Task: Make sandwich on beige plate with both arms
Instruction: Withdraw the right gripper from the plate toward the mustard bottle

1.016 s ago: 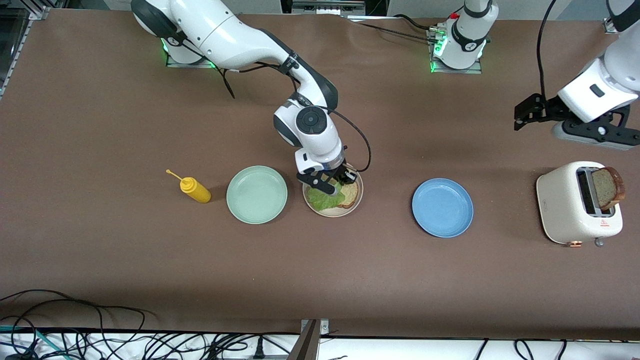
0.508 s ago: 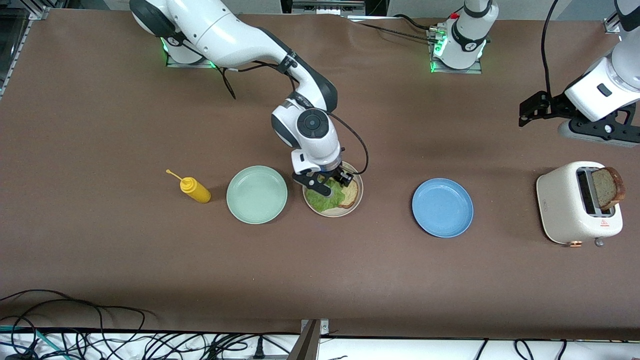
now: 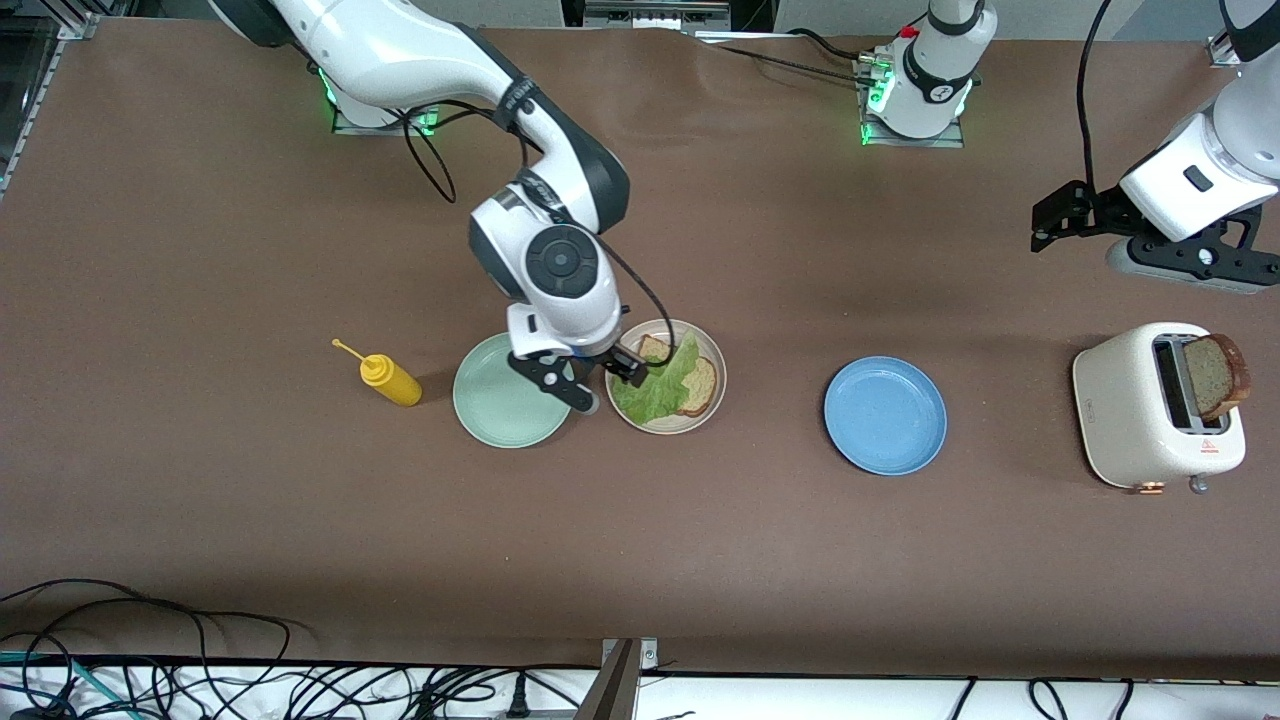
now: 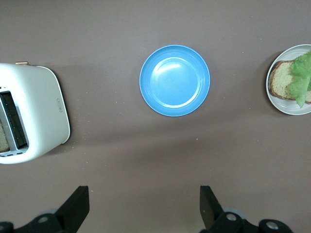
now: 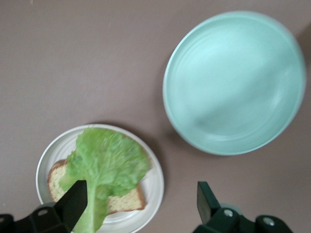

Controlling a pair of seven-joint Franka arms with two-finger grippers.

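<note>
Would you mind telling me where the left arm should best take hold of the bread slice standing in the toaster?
Probably by the crust edge of the bread slice that sticks out of the toaster slot, coming from straight above. It stands on edge, so its two flat faces are free for the fingers. The left gripper hangs open over the table near the toaster.

You are looking at a matt brown counter (image 3: 300,520), glossy white arms (image 3: 400,50), a smooth glazed blue plate (image 3: 885,415).

Right claw (image 3: 598,384) crowds beige plate (image 3: 712,400); elsewhere open.
</note>
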